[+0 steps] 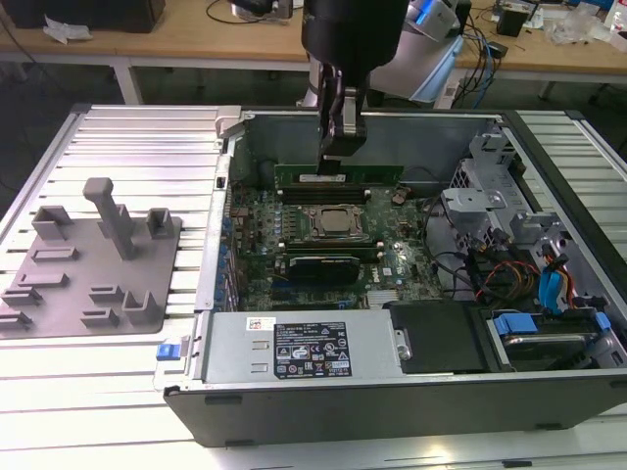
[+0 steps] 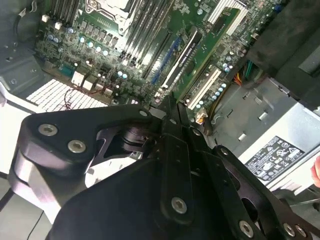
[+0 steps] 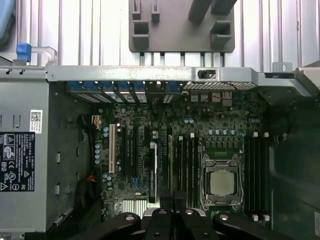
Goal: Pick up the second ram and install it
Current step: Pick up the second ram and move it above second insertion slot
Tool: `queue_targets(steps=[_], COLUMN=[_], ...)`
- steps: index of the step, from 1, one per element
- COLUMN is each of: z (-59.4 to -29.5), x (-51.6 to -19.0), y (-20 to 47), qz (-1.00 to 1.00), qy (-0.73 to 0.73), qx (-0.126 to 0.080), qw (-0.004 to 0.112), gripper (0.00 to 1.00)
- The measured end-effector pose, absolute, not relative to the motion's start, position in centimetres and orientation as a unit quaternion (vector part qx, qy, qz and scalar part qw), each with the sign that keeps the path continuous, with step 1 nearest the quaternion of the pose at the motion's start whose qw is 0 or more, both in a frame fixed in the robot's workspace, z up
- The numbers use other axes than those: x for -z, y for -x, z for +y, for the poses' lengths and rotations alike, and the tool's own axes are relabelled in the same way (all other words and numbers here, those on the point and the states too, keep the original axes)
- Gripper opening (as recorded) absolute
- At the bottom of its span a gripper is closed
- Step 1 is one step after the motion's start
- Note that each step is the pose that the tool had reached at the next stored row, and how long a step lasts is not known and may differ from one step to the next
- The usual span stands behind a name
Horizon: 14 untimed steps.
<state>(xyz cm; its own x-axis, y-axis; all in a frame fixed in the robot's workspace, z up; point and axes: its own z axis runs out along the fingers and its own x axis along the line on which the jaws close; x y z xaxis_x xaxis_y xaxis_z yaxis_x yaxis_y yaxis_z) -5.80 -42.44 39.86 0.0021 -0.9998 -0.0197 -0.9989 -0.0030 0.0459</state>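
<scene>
Second ram (image 1: 377, 174): upper centre, exterior view, clamped in my gripper (image 1: 340, 155); arm (image 1: 353, 29) upright over computer case (image 1: 392, 411); slatted table (image 1: 98, 392) beneath.

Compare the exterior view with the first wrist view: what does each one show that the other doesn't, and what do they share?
Exterior view: the second ram, a green stick standing on edge in the hand on the processor's far side, and the drive bay with its cables. First wrist view: a white expansion slot beside the power supply. Both: the processor, the power supply, the grey holder plate outside the case, and the hand.
</scene>
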Motion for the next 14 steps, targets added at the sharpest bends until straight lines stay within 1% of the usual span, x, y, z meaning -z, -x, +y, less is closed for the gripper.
queue_targets(steps=[10, 14], z=[-41.4, -40.3], x=[-37.9, -36.7], y=[5.8, 5.8], qz=[-0.713, -0.716], qy=[-0.701, -0.698], qx=[0.023, 0.023], qw=[0.009, 0.009], gripper=[0.09, 0.09])
